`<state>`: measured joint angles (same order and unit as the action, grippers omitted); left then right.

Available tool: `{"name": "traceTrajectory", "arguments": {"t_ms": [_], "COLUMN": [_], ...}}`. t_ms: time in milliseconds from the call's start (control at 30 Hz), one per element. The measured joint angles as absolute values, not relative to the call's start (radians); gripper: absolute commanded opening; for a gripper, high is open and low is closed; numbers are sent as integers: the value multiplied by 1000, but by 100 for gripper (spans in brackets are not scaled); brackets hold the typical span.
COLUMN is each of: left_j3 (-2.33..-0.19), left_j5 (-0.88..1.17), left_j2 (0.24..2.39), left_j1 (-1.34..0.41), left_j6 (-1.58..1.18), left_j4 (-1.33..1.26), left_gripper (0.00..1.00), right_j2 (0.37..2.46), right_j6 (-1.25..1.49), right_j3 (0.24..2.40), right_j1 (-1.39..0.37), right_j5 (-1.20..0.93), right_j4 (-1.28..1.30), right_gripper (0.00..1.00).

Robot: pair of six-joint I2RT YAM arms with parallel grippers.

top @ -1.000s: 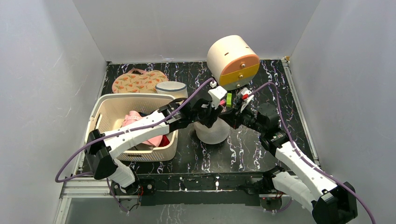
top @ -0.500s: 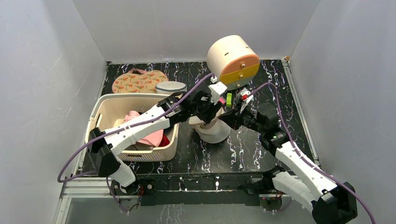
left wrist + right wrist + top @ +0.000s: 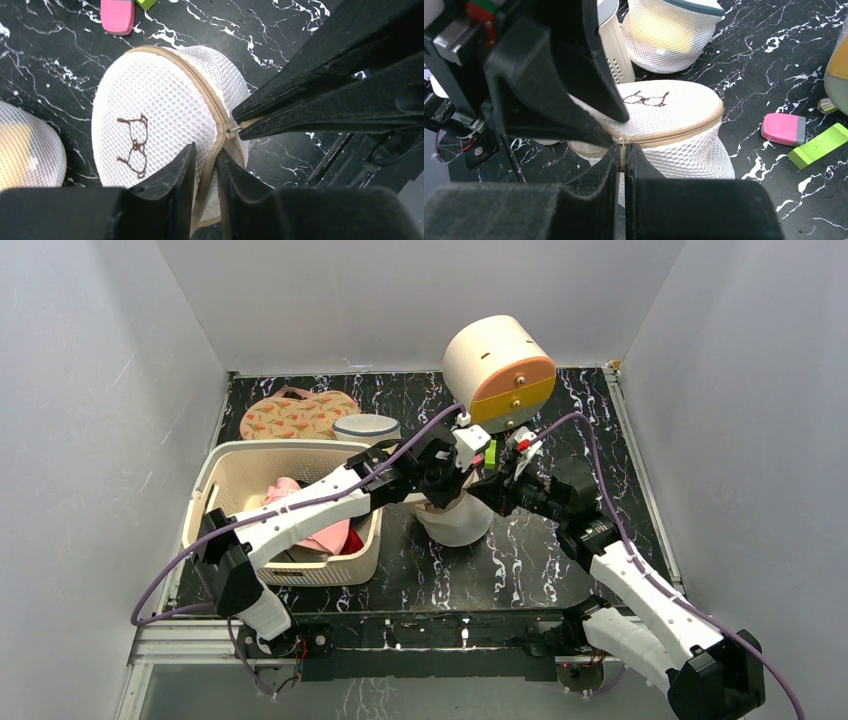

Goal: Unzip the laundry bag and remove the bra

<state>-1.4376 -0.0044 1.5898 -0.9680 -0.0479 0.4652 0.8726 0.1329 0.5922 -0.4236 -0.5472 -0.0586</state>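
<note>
Left wrist view: the right end effector [image 3: 235, 131] pinched the zip pull [image 3: 231, 132]; the left end effector [image 3: 205, 160], just narrowed, straddled the laundry bag [image 3: 150, 125] rim, zip partly open.

Both end effectors crowd laundry bag [image 3: 455, 520]; basket [image 3: 290, 510] blocks left, bare table [image 3: 540, 560] to right.

There is no readable text, brand or number anywhere. The only sign is a small dark line drawing of a bra on the round top of the laundry bag [image 3: 165, 145].
</note>
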Motion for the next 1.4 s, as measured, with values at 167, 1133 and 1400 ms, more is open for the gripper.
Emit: {"name": "traceTrajectory", "arguments": {"t_ms": [167, 1133, 1400], "left_j3": [-1438, -1309, -1322], "left_j5": [1, -5, -10], "left_j2": [1590, 1373, 1474], "left_j1": [-968, -979, -979], "left_j6": [4, 216, 192], "left_j4": [455, 348, 384], "left_gripper": [0, 47, 44], "right_j2": [876, 983, 939], "right_j6": [136, 215, 215], "right_j3": [593, 606, 606], "right_j1": [-424, -175, -249], "right_j5": [-544, -760, -759], "right_j4": [-49, -113, -99], "right_gripper": [0, 0, 0]}}
